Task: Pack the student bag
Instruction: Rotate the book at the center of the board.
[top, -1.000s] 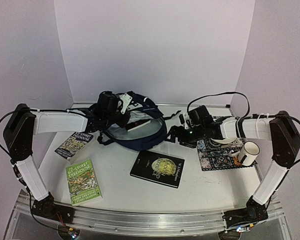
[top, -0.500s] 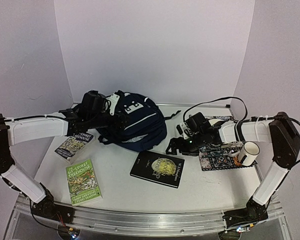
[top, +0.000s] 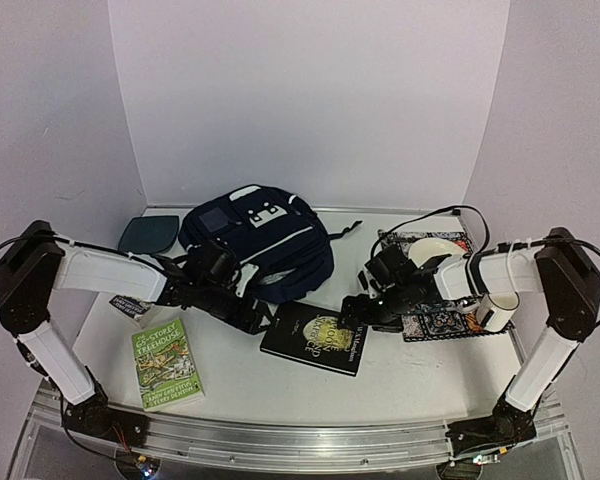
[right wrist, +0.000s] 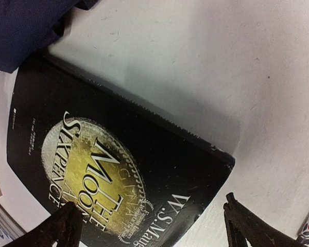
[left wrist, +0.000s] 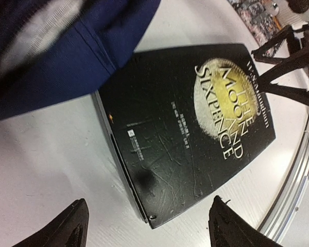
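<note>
The student bag (top: 265, 235), navy with white stripes and patches, lies slumped at the back centre of the table. In front of it lies a black book with a gold moon on its cover (top: 315, 338). My left gripper (top: 262, 320) hovers open over the book's near-left corner (left wrist: 152, 218), its fingertips (left wrist: 74, 226) wide apart and holding nothing. The bag's blue fabric (left wrist: 67, 51) fills the upper left of that view. My right gripper (top: 360, 316) is open above the book's right end (right wrist: 206, 170), with a corner of the bag (right wrist: 26, 25) beyond it.
A green paperback (top: 166, 363) lies at the front left, and another book (top: 130, 303) is partly under my left arm. A dark teal pad (top: 148, 233) sits at the back left. At the right are a patterned mat (top: 435, 305), a white mug (top: 498, 305) and a white dish (top: 435, 250).
My left gripper let go of the bag's rim and opened; the bag dropped shut. The left arm swung forward to the black book's left corner. The right gripper moved down toward its right end.
</note>
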Tool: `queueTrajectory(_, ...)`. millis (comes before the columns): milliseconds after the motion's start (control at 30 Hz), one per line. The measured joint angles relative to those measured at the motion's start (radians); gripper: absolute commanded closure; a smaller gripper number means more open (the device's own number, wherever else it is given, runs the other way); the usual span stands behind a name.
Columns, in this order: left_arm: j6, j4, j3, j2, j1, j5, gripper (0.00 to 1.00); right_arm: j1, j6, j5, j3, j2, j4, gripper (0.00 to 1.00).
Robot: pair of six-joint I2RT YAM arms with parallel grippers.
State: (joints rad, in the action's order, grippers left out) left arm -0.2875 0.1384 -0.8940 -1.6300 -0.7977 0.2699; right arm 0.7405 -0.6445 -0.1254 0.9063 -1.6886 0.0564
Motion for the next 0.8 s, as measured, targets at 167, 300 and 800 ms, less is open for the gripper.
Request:
queueTrajectory(167,-0.010,0.001,-0.010,-0.113,-0.028,0.008,0.18,0.040,-0.046,0.024,-0.021,0.004,0.001,0.04)
queueTrajectory(300,-0.014,-0.015,-0.049,-0.161,-0.029,0.021,0.19,0.056,-0.067,0.033,-0.037,0.008,0.001,0.04)
queueTrajectory(800,-0.045,0.006,0.054,-0.066,-0.191,0.144,0.23,0.073,-0.045,0.019,0.101,-0.122,0.006,0.04)
